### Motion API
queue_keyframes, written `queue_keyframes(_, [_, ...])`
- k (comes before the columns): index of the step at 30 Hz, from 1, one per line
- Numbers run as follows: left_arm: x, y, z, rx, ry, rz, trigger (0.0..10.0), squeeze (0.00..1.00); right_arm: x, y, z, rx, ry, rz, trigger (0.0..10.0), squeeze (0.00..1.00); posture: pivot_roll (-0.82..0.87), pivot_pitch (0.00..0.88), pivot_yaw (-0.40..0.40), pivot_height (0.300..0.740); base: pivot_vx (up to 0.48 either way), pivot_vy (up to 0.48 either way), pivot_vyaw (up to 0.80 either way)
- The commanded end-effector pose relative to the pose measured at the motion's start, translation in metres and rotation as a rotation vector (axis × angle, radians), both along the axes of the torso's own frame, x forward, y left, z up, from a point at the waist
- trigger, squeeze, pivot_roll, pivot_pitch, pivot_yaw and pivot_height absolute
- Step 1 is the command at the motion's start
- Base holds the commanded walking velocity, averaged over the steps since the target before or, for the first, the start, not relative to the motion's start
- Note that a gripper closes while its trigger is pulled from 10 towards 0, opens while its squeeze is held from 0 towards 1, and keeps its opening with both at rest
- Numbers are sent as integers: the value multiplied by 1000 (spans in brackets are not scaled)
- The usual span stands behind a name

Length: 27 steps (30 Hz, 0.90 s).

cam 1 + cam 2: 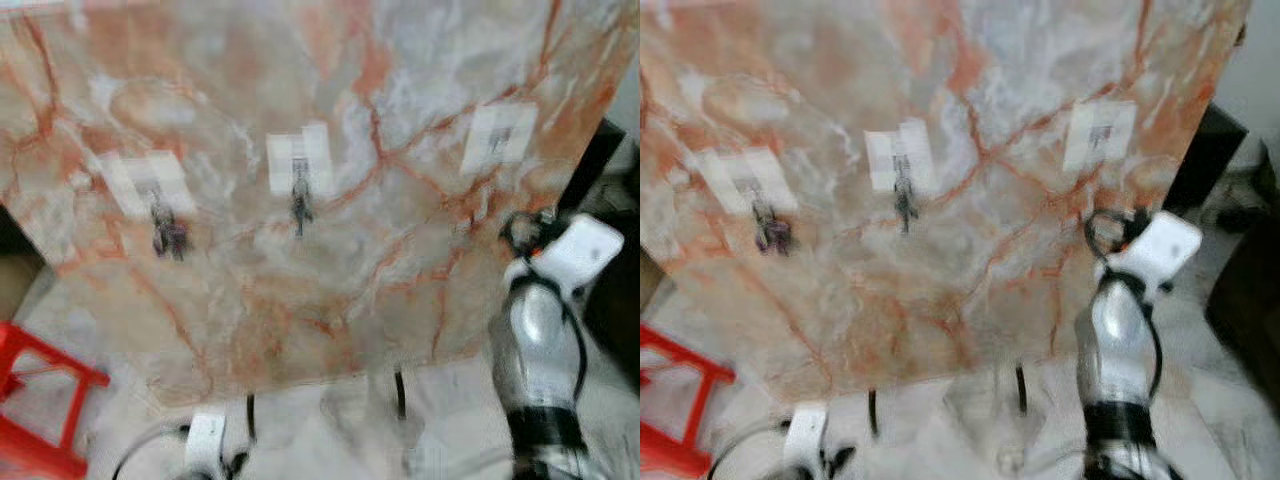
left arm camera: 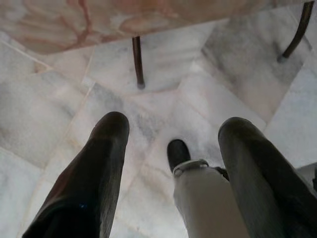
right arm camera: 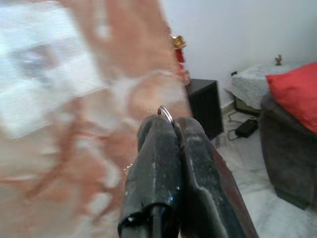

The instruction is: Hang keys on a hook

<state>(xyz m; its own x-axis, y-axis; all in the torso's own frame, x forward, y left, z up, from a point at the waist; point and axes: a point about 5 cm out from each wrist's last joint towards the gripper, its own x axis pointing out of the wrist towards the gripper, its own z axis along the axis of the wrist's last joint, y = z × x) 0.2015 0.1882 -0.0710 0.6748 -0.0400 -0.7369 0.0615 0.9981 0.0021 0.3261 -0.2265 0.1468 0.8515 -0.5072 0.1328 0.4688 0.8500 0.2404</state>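
Note:
A pink-veined marble board (image 1: 330,290) stands upright and carries three white hook pads. A dark bunch of keys (image 1: 168,235) hangs from the left hook and another key (image 1: 300,208) from the middle hook (image 1: 298,160). The right hook (image 1: 497,138) is bare. My right gripper (image 1: 520,232) is raised below and slightly right of that hook, near the board's right edge. In the right wrist view this gripper (image 3: 171,124) is shut on a metal key ring (image 3: 165,113) that sticks out at the tips. My left gripper (image 2: 173,124) hangs open over the floor.
A red stool (image 1: 30,400) stands at the lower left. The board's thin black stand legs (image 2: 138,64) rest on the marble floor. To the right are a black cabinet (image 3: 205,104) and a dark sofa with a red cushion (image 3: 294,89).

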Motion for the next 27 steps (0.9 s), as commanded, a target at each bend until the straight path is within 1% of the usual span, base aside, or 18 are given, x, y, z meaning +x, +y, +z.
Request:
queue_keyframes(1, [-3, 3, -1, 9, 10, -1, 10000, 0, -1, 1, -4, 10, 21, 5, 10000, 0, -152, 26, 10, 740, 0, 0, 0])
queue_keyframes(3, [-3, 3, -1, 9, 10, -1, 10000, 0, -1, 1, -5, 8, 24, 7, 10000, 0, -152, 26, 10, 740, 0, 0, 0])
queue_keyframes(7, [-3, 3, -1, 7, 10, 2, 10000, 0, 0, 1, -6, -46, 54, 10, 10000, 0, -151, 26, 12, 740, 0, 0, 0])
queue_keyframes(8, [-3, 3, -1, 6, 10, 3, 10000, 0, 0, 3, -4, -129, 69, 15, 10000, 0, -151, 26, 12, 740, 0, 0, 0])
queue_keyframes(9, [-3, 3, -1, 6, 10, 3, 10000, 0, 0, 3, -4, -129, 69, 15, 10000, 0, -151, 26, 12, 740, 0, 0, 0])
queue_keyframes(10, [-3, 3, -1, 5, 10, 4, 10000, 0, 1, 3, -3, -190, 79, 18, 10000, 0, -151, 26, 12, 740, 0, 0, 0])
queue_keyframes(12, [-3, 3, -1, 5, 10, 4, 10000, 0, 1, 3, -3, -190, 79, 18, 10000, 0, -151, 26, 12, 740, 0, 0, 0])
queue_keyframes(13, [-3, 3, -1, 3, 10, 4, 10000, 0, 0, 2, 0, -326, 113, -20, 10000, 0, -151, 25, 13, 740, 0, 0, 0])
queue_keyframes(14, [-3, 3, -1, 3, 10, 4, 10000, 0, 0, 2, 0, -326, 113, -20, 10000, 0, -151, 25, 13, 740, 0, 0, 0])
queue_keyframes(15, [-3, 2, -1, 1, 10, 4, 10000, 0, -2, -3, 1, -462, 154, -90, 10000, 0, -147, 25, 12, 740, 0, 0, 0])
queue_keyframes(16, [-3, 2, -1, 0, 10, 3, 10000, 0, -3, -6, 5, -621, 165, -142, 10000, 0, -146, 23, 12, 740, 0, 0, 0])
queue_keyframes(17, [-3, 2, -1, 0, 10, 3, 10000, 0, -3, -6, 5, -621, 165, -142, 10000, 0, -146, 23, 12, 740, 0, 0, 0])
queue_keyframes(18, [-3, 2, -1, 0, 9, 3, 10000, 0, -6, -4, 10, -823, 151, -177, 10000, 0, -152, 24, 15, 740, 0, 0, 0])
queue_keyframes(19, [-3, 2, -1, 0, 9, 3, 10000, 0, -6, -4, 10, -823, 151, -177, 10000, 0, -152, 24, 15, 740, 0, 0, 0])
queue_keyframes(21, [-3, 2, -1, -1, 8, 2, 10000, 0, -6, 3, 8, -936, 144, -157, 10000, 0, -152, 23, 15, 740, 0, 0, 0])
queue_keyframes(24, [-3, 2, -1, -3, 7, 2, 10000, 0, -7, 6, 3, -983, 146, -154, 10000, 0, -143, 19, 14, 740, 0, 0, 0])
queue_keyframes(25, [-3, 2, -1, -3, 7, 2, 10000, 0, -7, 6, 3, -983, 146, -154, 10000, 0, -143, 19, 14, 740, 0, 0, 0])
queue_keyframes(27, [-3, 2, -2, -5, 6, 5, 10000, 0, -6, 9, -3, -1007, 162, -134, 10000, 0, -144, 14, 15, 740, 0, 0, 0])
